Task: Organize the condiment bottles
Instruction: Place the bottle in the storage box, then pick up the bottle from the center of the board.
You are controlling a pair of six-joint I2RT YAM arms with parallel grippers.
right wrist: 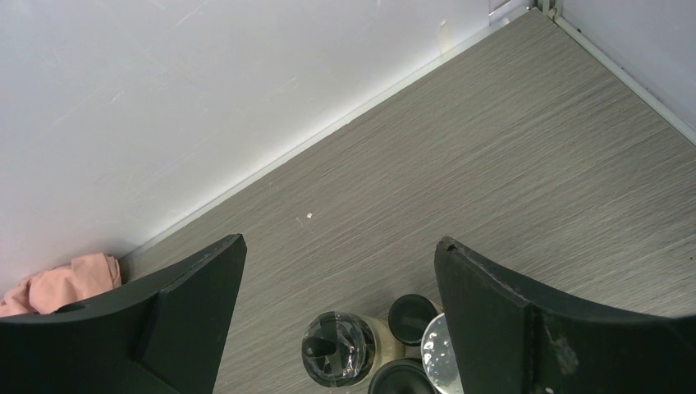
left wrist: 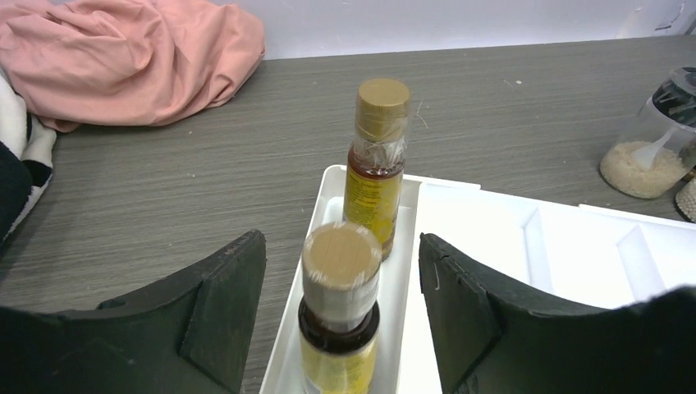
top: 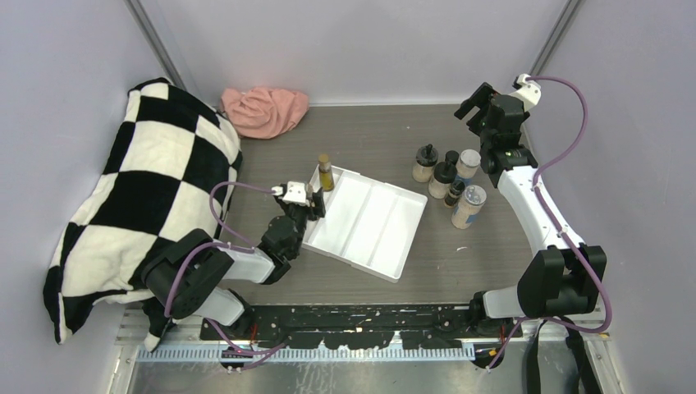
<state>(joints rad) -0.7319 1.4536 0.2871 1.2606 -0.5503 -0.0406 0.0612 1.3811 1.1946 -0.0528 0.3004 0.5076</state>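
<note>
two slim yellow bottles with brown caps stand upright in the narrow left-end slot of the white tray [top: 386, 230], one behind the other. far bottle [left wrist: 376, 164] is in plain view, round cap, clear film wrapped at the neck. near bottle [left wrist: 341, 312] is cut off at the bottom of the left wrist view and hidden under the left claw [top: 310, 203] from above. left claw fingers [left wrist: 230, 304] are spread apart either side of the near bottle, a gap showing on both sides, no contact seen. the other bottles sit in a tight cluster on the table [top: 369, 131] just right of the tray: black-lidded beige jars [top: 424, 162], clear silver-lidded shakers [top: 469, 205], a tiny dark bottle [top: 454, 193] tucked between; dark caps overlap, exact count hard to tell. right wrist view catches only the cluster's lids at its bottom edge, cut off. a clear jar of white grains [left wrist: 648, 148] is clipped at the right edge of the left wrist view. right claw [top: 474, 105] sits raised near the back right corner, fingers wide apart, nothing between them. tray is smooth moulded plastic with long dividers, lying at an angle. table is grey wood-grain laminate. crumpled pink cloth [top: 264, 109] lies at the back wall, soft black-and-white checkered cushion [top: 139, 189] along the left side. plain pale walls on three sides.
</note>
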